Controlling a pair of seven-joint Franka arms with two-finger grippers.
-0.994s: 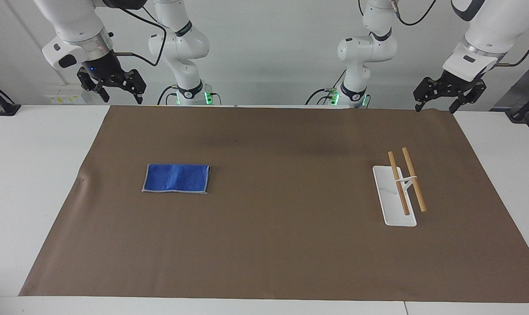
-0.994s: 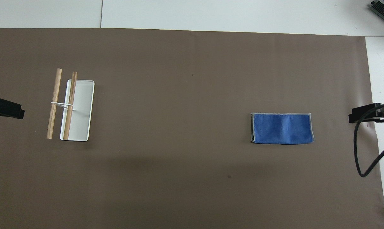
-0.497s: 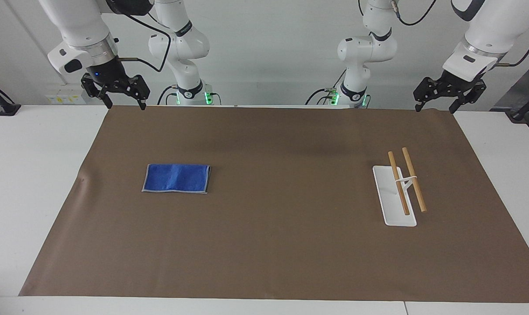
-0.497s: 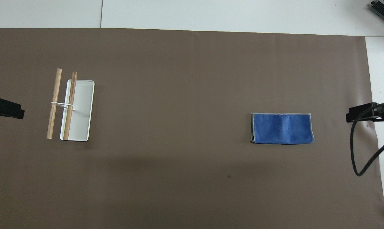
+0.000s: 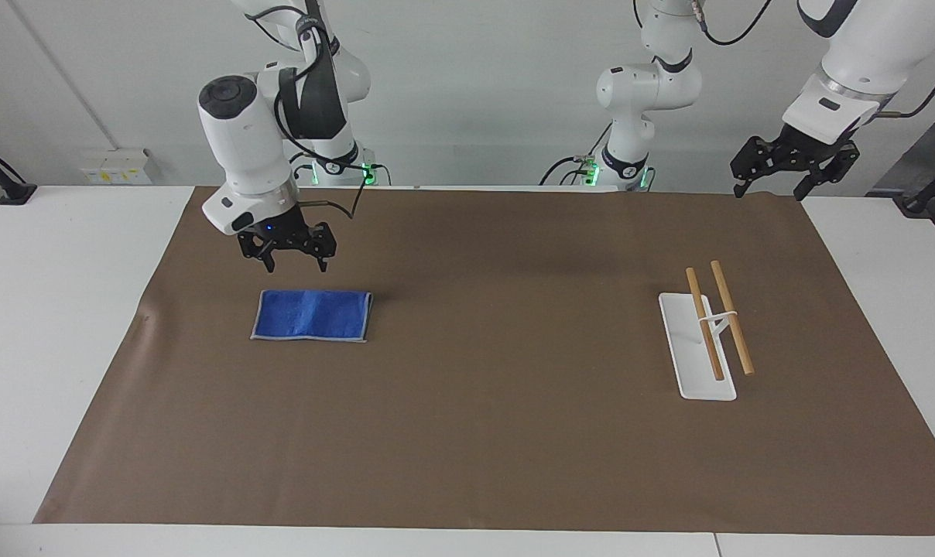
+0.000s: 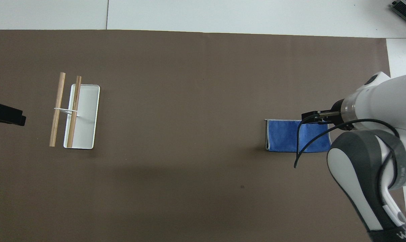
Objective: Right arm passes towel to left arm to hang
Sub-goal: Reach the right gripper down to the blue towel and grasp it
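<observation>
Right gripper [image 5: 291, 261] hangs with fingers spread and empty, well above the towel [image 5: 311, 316] near its edge away from the robot. Towel lies flat and folded on the brown mat [image 5: 483, 433], long axis running toward the rack [image 5: 707, 333] at the left arm's end. Likely light, limp and easy to bunch; pinch an edge or corner. Left gripper [image 5: 791, 172] waits open over the rack end of the mat.

I am looking at a white table [image 5: 65, 325] that is carrying a large brown mat [image 5: 483, 433] spread over most of its top. Lying flat on the mat toward the right arm's end is the folded blue towel [image 5: 311, 316], and well apart from it, toward the left arm's end, a small rack [image 5: 706, 334] is standing, its white base plate [image 5: 688, 363] resting on the mat and carrying two wooden rods [image 5: 732, 328] side by side.
</observation>
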